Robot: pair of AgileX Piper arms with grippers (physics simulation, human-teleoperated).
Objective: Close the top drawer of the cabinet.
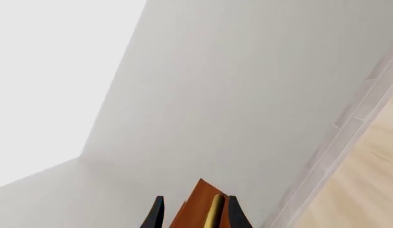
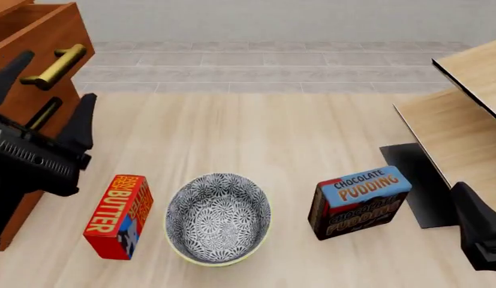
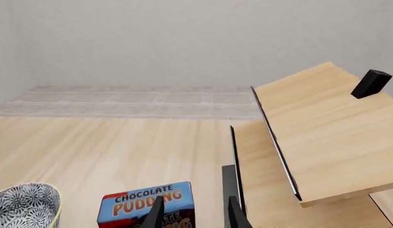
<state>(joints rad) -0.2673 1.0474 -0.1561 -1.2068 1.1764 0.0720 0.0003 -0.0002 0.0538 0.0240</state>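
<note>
The reddish-brown cabinet (image 2: pixel 20 222) stands at the far left of the front view. Its top drawer (image 2: pixel 60 33) juts out toward the floor area, brass bar handle (image 2: pixel 56 66) on its front. A lower handle (image 2: pixel 44 113) lies in shadow beneath. My left gripper (image 2: pixel 44 99) is open in front of the drawers, one finger on each side of the handles, touching nothing I can see. In the left wrist view the left gripper (image 1: pixel 196 216) frames a wood corner and the brass handle (image 1: pixel 215 211). My right gripper (image 3: pixel 195 213) is open and empty at the lower right.
On the wood floor sit a red butter box (image 2: pixel 120 216), a patterned bowl (image 2: pixel 218 219) and a chocolate pudding box (image 2: pixel 360 203). Pale light-wood furniture (image 2: pixel 463 114) fills the right side, close to the right arm (image 2: pixel 480 234). A grey wall (image 2: pixel 271 18) closes the back.
</note>
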